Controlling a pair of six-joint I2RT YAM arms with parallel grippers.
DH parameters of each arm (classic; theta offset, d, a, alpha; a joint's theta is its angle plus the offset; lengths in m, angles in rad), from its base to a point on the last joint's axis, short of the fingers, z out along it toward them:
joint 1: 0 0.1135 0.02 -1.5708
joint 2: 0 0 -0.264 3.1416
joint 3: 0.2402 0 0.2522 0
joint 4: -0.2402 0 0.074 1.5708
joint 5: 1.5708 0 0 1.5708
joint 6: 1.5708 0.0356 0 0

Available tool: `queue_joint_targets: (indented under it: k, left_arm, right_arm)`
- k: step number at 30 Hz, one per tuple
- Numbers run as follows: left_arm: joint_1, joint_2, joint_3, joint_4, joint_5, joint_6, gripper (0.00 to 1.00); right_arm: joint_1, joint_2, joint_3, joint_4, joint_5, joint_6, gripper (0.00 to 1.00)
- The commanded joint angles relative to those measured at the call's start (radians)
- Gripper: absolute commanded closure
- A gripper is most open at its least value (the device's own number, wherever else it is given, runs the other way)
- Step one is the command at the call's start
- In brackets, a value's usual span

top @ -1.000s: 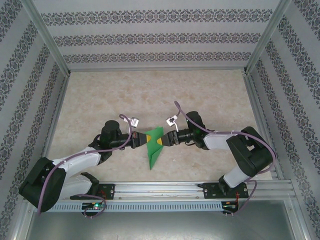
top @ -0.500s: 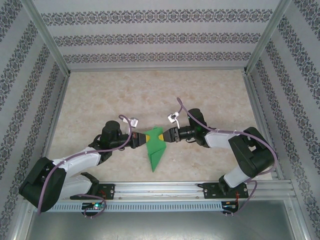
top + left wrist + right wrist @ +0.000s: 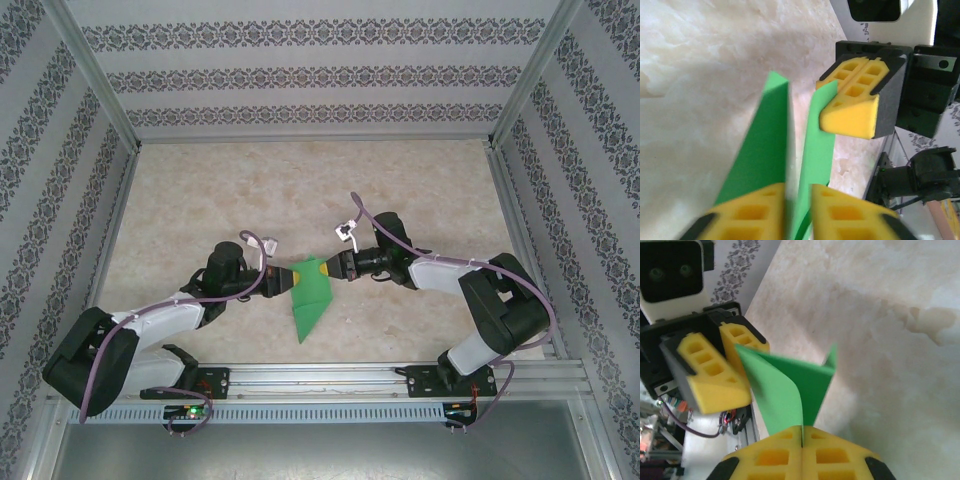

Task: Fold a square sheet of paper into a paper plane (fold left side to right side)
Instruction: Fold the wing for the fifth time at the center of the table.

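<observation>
Well, the grip has just changed hands. A second ago the left claw [image 3: 290, 278] was clamped on the sheet of paper [image 3: 310, 298] while the right claw [image 3: 331, 270] stood open at its other side. Now the right one has shut. From its own wrist camera the two yellow pads meet flat, with the green paper pinched in the seam and standing up out of it. The left claw has begun to let go. Its wrist camera shows a narrow gap between its pads, and one layer of the paper runs loose through that gap.

The paper has hardly moved. It is already folded into a long wedge. It sits about midway between the left and right edges of the table [image 3: 300, 190], nearer the near edge than the far one. Its point aims at the near edge, and its broad end is held up between the two claws.

To my eye this is a handover. The right arm now carries the sheet, which frees the left one to take a fresh hold or press a crease. The plane is only partly made, since I can see no wings yet.
</observation>
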Motion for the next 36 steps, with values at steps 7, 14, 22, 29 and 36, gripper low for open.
queue_joint_targets:
  k: [7,14,22,29,36]
  left_arm:
    - [0.01,-0.133,0.082,-0.353,-0.198,0.139,0.63]
    - [-0.126,-0.271,0.163,-0.636,-0.384,0.231,0.63]
    - [-0.449,-0.118,0.304,-0.779,-0.656,0.256,0.62]
    - [-0.623,0.117,0.475,-0.863,-0.861,0.271,0.6]
    - [-0.709,0.352,0.644,-0.979,-0.998,0.273,0.55]
  right_arm:
    - [-0.011,0.013,0.059,-0.191,0.139,0.063,1.0]
    - [-0.035,0.033,0.093,-0.305,0.195,0.237,1.0]
    - [-0.042,0.048,0.134,-0.389,0.223,0.288,1.0]
    - [-0.046,0.05,0.145,-0.403,0.232,0.3,1.0]
    - [-0.048,0.072,0.152,-0.405,0.23,0.307,1.0]
